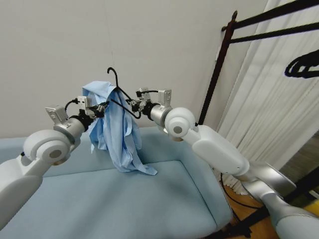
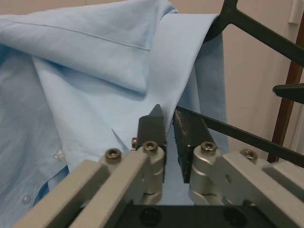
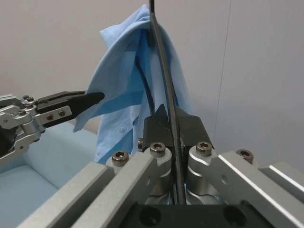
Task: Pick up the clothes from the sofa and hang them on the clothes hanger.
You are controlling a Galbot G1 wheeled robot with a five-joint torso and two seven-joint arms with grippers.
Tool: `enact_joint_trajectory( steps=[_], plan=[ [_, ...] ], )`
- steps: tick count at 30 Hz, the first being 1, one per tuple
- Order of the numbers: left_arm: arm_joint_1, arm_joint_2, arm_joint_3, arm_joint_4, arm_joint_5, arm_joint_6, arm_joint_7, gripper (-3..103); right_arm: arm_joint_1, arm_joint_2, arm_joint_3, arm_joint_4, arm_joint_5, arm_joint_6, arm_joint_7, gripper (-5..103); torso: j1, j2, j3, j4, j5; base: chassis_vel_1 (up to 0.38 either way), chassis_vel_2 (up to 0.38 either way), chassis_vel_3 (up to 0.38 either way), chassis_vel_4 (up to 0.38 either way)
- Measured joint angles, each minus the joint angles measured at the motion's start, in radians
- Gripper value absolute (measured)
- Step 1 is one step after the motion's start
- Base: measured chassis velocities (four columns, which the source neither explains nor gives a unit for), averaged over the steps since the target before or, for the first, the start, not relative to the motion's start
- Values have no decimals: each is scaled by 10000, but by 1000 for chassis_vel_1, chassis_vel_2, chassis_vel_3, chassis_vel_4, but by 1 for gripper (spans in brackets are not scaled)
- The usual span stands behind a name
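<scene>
Shirt (image 1: 112,124) draped on a black hanger (image 1: 116,85), held aloft above the sofa (image 1: 149,199) and well apart from the clothes rack (image 1: 219,64) on the robot's right. Right pincer (image 1: 135,105): clamped on 1 wire arm of the hanger. Left pincer (image 1: 102,108): closed, apparently on a fold of the shirt. Judged step: seating the garment before hanging. It is best done with the hook upright, the 2 pincers level, and the cloth drawn evenly over both shoulders, since it hangs bunched to 1 side.

No writing, label, brand mark, number or sign can be read on any surface in the head view or either wrist view.
</scene>
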Motion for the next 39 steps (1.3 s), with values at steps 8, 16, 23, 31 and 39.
enact_joint_trajectory(
  steps=[8, 16, 23, 31, 39],
  plan=[
    [-38, -144, 29, 29, 6, 5, -3, 37, 73, -95, -9, -134, -233, 12, -151, 2, 0, 0, 0, -1, 1, 0, 0, 0, 0],
    [53, -183, 10, 64, 149, 27, -2, 64, 256, -164, 40, -287, -528, 56, -374, 2, 0, 0, 0, -1, 1, 0, 0, 0, 0],
    [493, -183, -14, 498, 2187, 136, 0, 91, 457, -266, 112, -321, -317, 56, -480, 2, 0, 0, 0, -1, 1, 0, 0, 0, 0],
    [780, -265, 246, 1422, 5256, -682, 825, 100, 551, -325, 192, -128, 63, 68, -517, 2, 0, 0, 0, 1, 0, 0, 0, 0, 0],
    [394, -508, 604, 2608, 6620, -2086, 1911, 100, 636, -470, 237, 130, 260, 75, -630, 2, 0, 0, 0, -1, -1, 0, 0, 0, 0]
  ],
)
